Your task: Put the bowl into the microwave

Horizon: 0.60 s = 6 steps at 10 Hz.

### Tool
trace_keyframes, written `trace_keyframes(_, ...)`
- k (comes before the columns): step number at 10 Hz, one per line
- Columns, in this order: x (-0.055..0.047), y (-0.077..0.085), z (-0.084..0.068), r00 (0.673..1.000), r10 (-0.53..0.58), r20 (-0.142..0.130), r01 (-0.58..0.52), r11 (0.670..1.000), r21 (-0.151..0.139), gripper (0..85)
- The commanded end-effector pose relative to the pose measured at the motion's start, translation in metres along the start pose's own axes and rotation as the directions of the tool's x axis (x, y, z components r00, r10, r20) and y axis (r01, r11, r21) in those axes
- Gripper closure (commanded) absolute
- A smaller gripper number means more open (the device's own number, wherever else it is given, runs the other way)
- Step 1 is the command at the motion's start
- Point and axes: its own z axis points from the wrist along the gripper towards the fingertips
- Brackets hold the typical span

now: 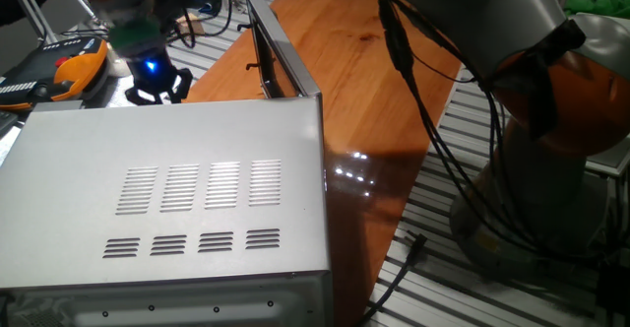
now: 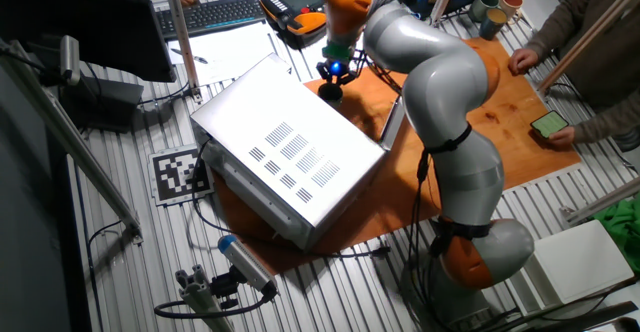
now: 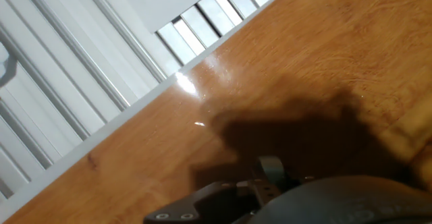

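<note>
A robotics lab. At the centre of the other fixed view a grey and orange arm [image 2: 440,122] stands on a slatted aluminium bench [image 2: 120,242]; a printed marker tag [image 2: 180,175] lies lower left, a keyboard [image 2: 215,12] and orange teach pendant [image 2: 292,0] along the top, with loose cables [image 2: 110,234] around.

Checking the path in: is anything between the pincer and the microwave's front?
Nothing visible does. The door stands open, swung aside, and the pincer hangs before the front of the microwave. The opening itself is hidden from every view.
</note>
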Motion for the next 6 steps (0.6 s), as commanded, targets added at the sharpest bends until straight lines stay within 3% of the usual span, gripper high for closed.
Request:
trace_keyframes(1, 0.0, 0.0, 0.002, 1.0, 0.005, 0.001, -0.005, 1.0, -0.007, 85.0)
trace_keyframes(4, 0.002, 0.0, 0.014, 1.0, 0.007, 0.026, -0.006, 0.999, -0.033, 85.0)
trace_keyframes(6, 0.003, 0.001, 0.016, 0.999, 0.025, 0.024, -0.024, 0.999, -0.044, 85.0)
